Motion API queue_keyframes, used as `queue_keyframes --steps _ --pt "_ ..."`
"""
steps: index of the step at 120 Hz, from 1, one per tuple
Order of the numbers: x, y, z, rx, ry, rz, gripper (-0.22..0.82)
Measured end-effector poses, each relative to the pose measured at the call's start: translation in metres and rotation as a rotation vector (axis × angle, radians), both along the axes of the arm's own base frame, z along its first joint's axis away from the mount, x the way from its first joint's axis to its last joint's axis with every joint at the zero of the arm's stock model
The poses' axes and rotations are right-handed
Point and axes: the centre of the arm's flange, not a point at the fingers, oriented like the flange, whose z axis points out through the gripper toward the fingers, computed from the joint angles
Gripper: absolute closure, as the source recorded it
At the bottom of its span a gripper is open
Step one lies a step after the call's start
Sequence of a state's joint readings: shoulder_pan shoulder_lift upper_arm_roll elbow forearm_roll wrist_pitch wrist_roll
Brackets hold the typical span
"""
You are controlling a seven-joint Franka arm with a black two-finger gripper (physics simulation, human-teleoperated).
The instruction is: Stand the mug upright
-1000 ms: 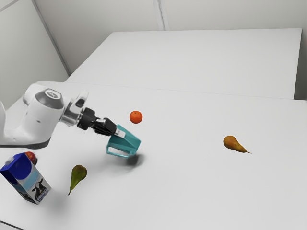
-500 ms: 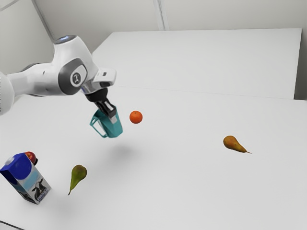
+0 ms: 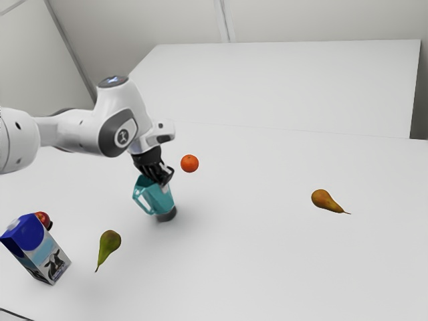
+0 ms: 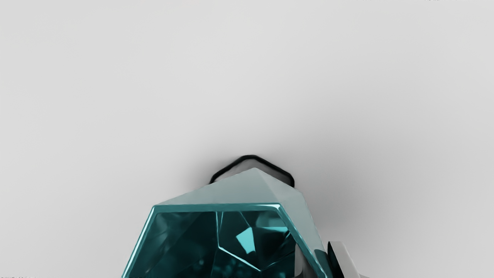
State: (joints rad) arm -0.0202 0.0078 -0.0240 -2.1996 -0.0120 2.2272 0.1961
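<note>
From where I stand, the glossy teal mug [image 3: 158, 200], faceted, with an angular handle [image 3: 138, 196], leans a little, low over its dark shadow [image 3: 167, 215] on the smooth white table [image 3: 254, 261], near a round orange [image 3: 190, 163]; pale plain walls [image 3: 314, 20] rise behind. The black gripper [image 3: 164, 185] pinches the mug's side, one finger inside, one outside, slightly parted

Carton [image 3: 41, 249] sits on table [image 3: 267, 267] at exterior view's left, apple [image 3: 43, 219] behind it, pear [image 3: 109, 246] right of it, mug [image 3: 157, 199] between that pear and orange [image 3: 190, 164], second pear [image 3: 325, 200] well apart at view's right.
</note>
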Motion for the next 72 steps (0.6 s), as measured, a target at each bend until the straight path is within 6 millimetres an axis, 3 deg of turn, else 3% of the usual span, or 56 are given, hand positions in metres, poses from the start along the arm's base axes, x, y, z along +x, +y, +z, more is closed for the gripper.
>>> queue_keyframes --steps 37,57,72 --pt "-0.001 -0.005 -0.026 -0.006 0.017 0.083 0.7" --pt "0.0 -0.011 -0.025 -0.011 0.005 0.101 0.36" --pt "-0.001 -0.013 -0.012 -0.014 -0.019 0.113 0.2"
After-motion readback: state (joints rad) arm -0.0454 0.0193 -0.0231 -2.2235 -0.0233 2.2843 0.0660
